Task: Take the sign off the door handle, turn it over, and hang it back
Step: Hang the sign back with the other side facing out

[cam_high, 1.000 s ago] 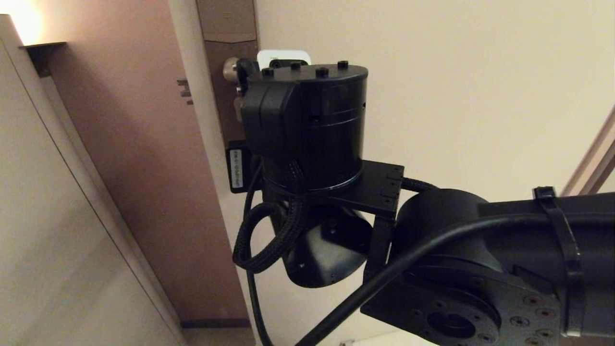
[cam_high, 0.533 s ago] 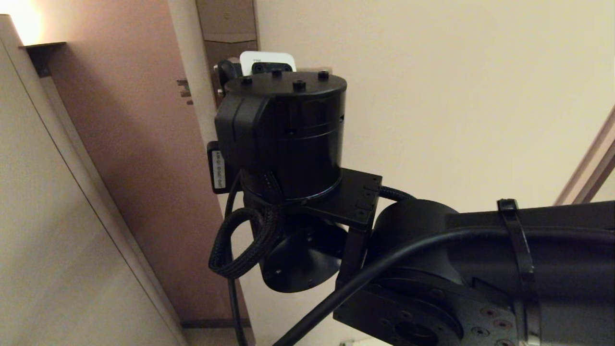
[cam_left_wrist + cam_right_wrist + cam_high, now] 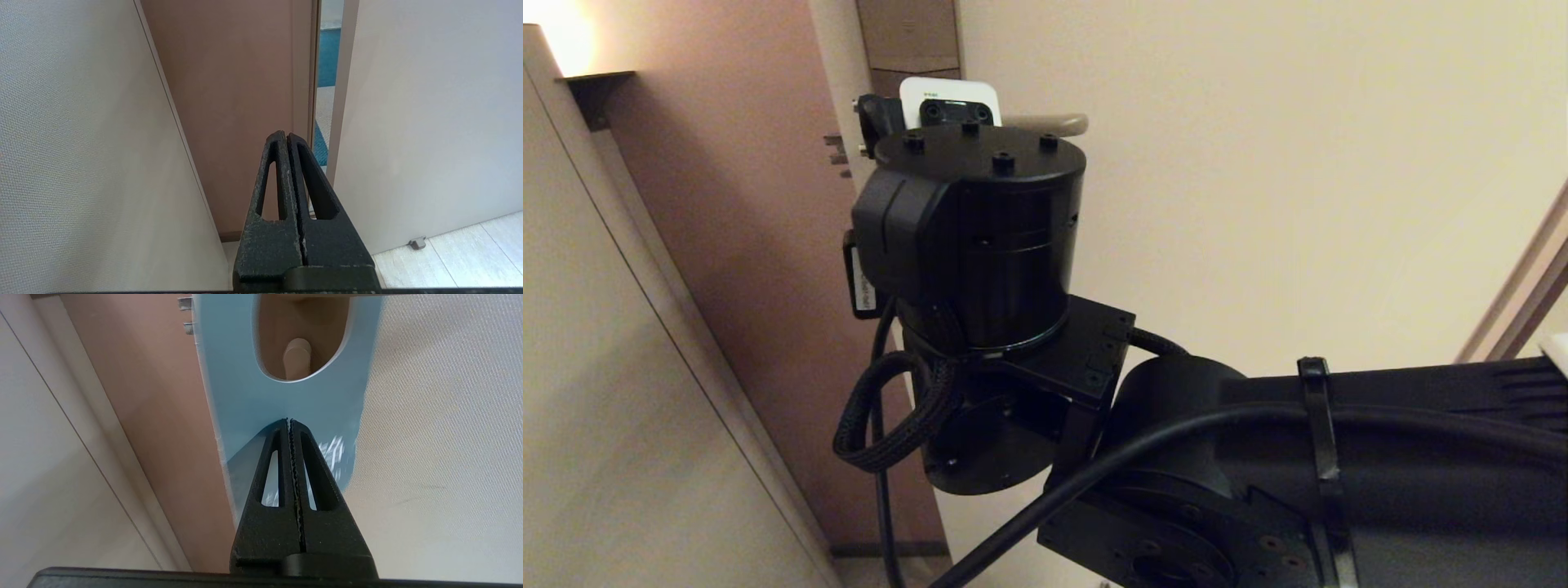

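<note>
So the head view is mostly blocked by the right arm's chunky black wrist housing, and only the white rounded casing of the wrist camera and the end of the door handle (image 3: 1054,124) peek over it. From the right wrist view, the right gripper (image 3: 291,421) has its toothed jaws pinched together on the sign's flat teal card, long axis up toward the handle; the beige round bar shows through the oval hole, probably not touching the card. Left gripper (image 3: 286,136) is parked low, jaws pressed together on nothing.
</note>
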